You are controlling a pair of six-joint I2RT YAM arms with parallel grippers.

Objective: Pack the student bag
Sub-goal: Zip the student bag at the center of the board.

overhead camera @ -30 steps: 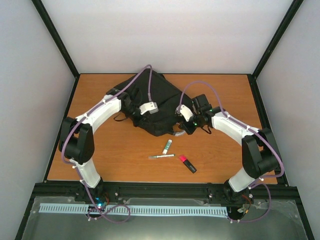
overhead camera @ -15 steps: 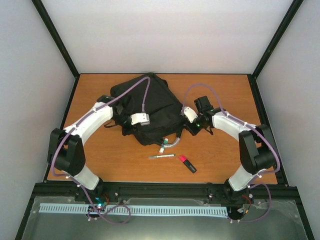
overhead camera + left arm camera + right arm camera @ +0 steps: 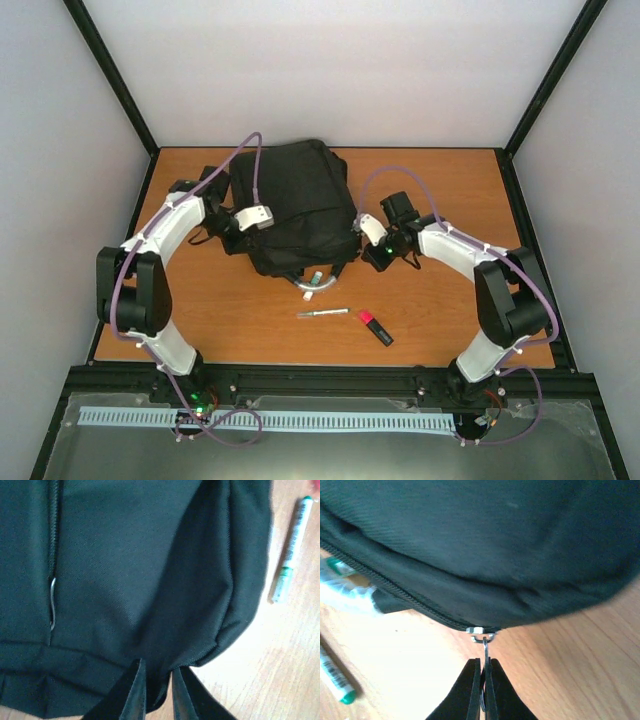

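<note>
The black student bag (image 3: 295, 205) lies on the wooden table at the back centre. My left gripper (image 3: 228, 228) is at its left edge, opening on a fold of the bag's fabric (image 3: 159, 672). My right gripper (image 3: 372, 255) is at the bag's right side, shut on the metal zipper pull (image 3: 485, 652) of the bag (image 3: 485, 545). A green-capped marker (image 3: 316, 279) lies partly under the bag's near edge, beside a grey-silver loop handle (image 3: 305, 292). It also shows in the right wrist view.
A thin silver pen (image 3: 322, 313) and a red-and-black highlighter (image 3: 375, 327) lie on the table in front of the bag. A green-tipped pen (image 3: 334, 677) lies at the left in the right wrist view. Black frame posts border the table.
The left arm has turned the bag; it now lies flatter and squarer. The left gripper moved from the bag's middle to its left edge. The green marker is now partly covered.
</note>
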